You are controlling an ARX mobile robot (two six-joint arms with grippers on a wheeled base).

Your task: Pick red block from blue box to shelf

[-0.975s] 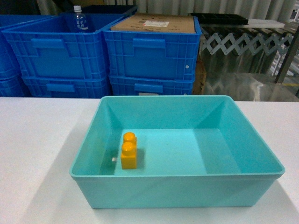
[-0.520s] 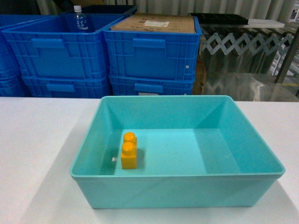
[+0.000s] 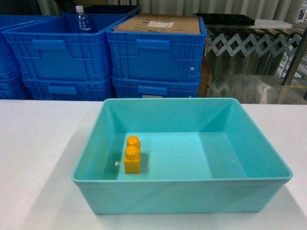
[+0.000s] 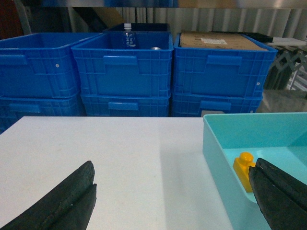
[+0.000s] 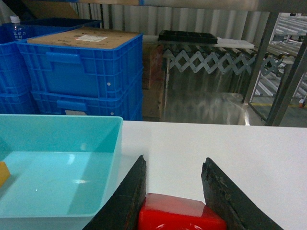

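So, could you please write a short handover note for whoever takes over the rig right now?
Left gripper: open, empty, high over the white table beside the blue box.
Right gripper: shut on the red block, above the table just right of the box.
Box now holds only the yellow brick.
Done: red block is out of the box.
Left: carry it to the shelf and release.

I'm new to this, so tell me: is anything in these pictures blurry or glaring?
Head view: sharp, with a soft shadow inside the blue box. Left wrist view: the near claw fingers are blurred. Right wrist view: the red block in the claw shows pale glare.
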